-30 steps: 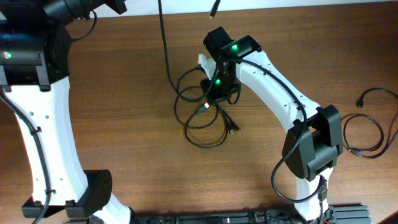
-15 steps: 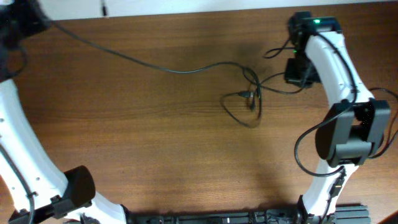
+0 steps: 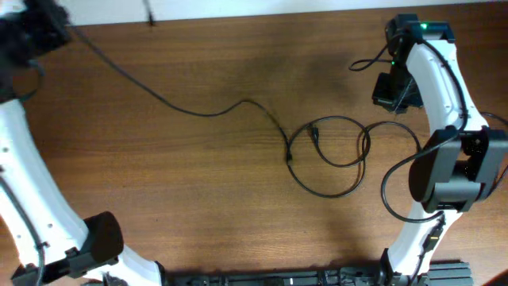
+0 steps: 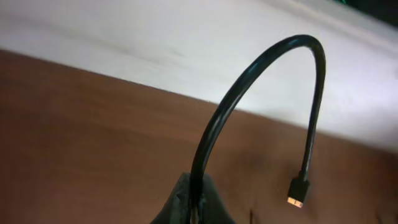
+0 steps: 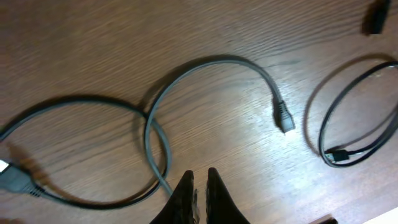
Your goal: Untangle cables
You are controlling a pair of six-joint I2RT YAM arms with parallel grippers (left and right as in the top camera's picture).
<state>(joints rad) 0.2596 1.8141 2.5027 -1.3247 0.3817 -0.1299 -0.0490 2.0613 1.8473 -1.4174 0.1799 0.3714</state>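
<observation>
One black cable runs from my left gripper at the far left back corner across the table into loose loops right of centre. In the left wrist view my left gripper is shut on this cable, whose free end arcs up and hangs down to a plug. My right gripper is at the back right. In the right wrist view its fingers are almost together on a grey-black cable that loops and ends in a plug.
Another coiled black cable lies on the wood further right, partly behind the right arm in the overhead view. The white wall edge borders the back of the table. The left arm stands along the left side.
The line between the grippers has lengthened. The small knot at centre has opened into wider loops further right. The right gripper moved well to the right, and the left moved to the far left corner.
</observation>
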